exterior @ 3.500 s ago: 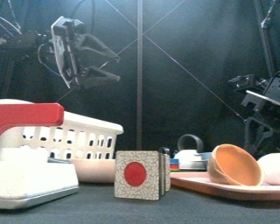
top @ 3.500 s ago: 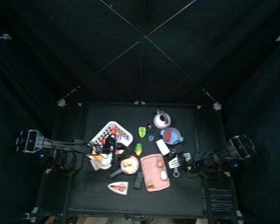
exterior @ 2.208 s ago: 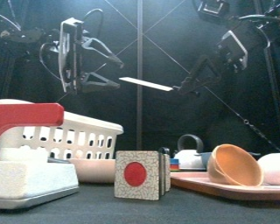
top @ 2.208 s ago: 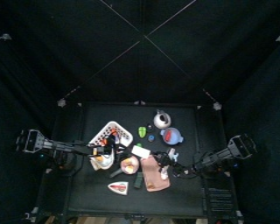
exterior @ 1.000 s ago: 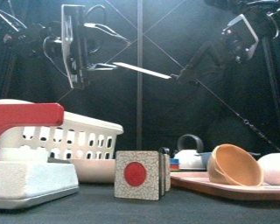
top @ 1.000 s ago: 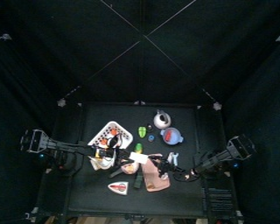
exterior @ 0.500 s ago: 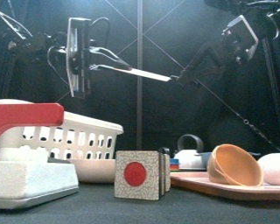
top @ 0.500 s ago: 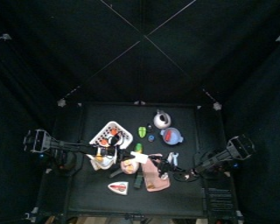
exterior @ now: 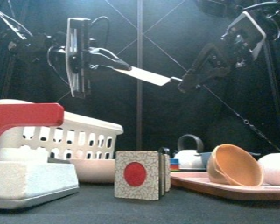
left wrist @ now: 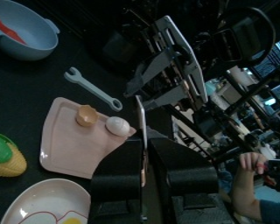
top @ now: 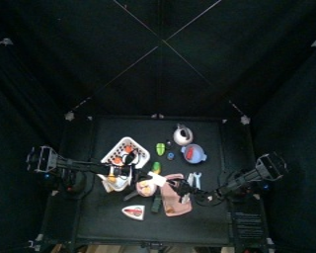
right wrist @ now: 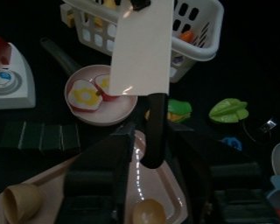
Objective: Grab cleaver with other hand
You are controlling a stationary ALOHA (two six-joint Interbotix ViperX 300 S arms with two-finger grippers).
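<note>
The cleaver (exterior: 149, 76) hangs high above the table, its white blade slanting down toward the right. My left gripper (exterior: 116, 64) is shut on the blade's far end; in the left wrist view the cleaver (left wrist: 140, 118) shows edge-on between the jaws of the left gripper (left wrist: 143, 144). My right gripper (exterior: 187, 81) stands open at the handle end. In the right wrist view the cleaver (right wrist: 143, 52) points away, its dark handle lying loose between the spread jaws of the right gripper (right wrist: 152, 150).
Below lie a pink cutting board (top: 172, 203) with an egg (left wrist: 116, 127), a white basket (exterior: 66, 140), a blue bowl (left wrist: 20, 31), a wrench (left wrist: 94, 87), a kettle (top: 184, 133) and a red-dot box (exterior: 139, 173). A person's hand (left wrist: 254, 166) shows beyond the curtains.
The left gripper has closed on the blade. The right gripper, earlier shut on the handle, has risen toward the middle of the table and opened a little. The cleaver now tilts a little more.
</note>
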